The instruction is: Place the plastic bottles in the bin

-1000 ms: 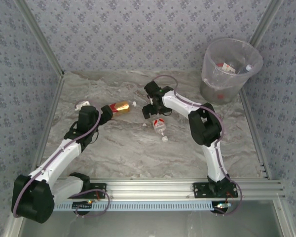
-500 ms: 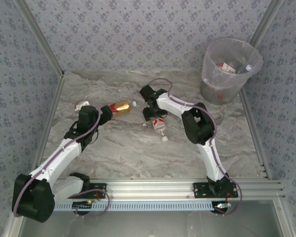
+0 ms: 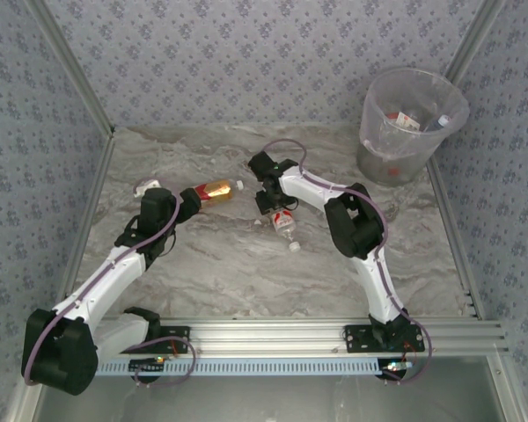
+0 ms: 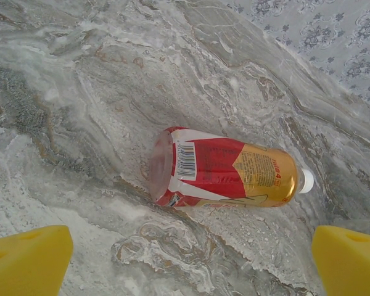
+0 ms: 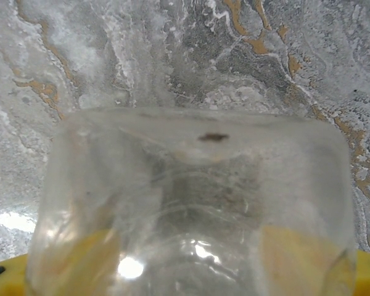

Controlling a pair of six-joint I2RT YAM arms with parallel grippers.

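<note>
An amber plastic bottle (image 3: 216,189) with a red label and white cap lies on its side left of centre. My left gripper (image 3: 192,201) sits just behind its base, open and apart from it. In the left wrist view that bottle (image 4: 228,168) lies ahead of the gripper (image 4: 191,250), whose yellow fingers (image 4: 26,259) stand wide. A clear bottle (image 3: 284,223) with a red and white label lies mid-table. My right gripper (image 3: 267,200) is at its base. Its clear base (image 5: 197,203) sits between the closing right gripper (image 5: 191,265) jaws. The bin (image 3: 380,151) stands far right.
The bin holds several bottles (image 3: 407,120) inside its liner. Patterned walls with metal corner posts (image 3: 70,66) close in the marble table (image 3: 246,272) on three sides. An aluminium rail (image 3: 273,332) carries both arm bases along the near edge.
My right gripper has shifted a little left and down onto the clear bottle's base, then held nearly still. The left arm and both bottles have not moved.
</note>
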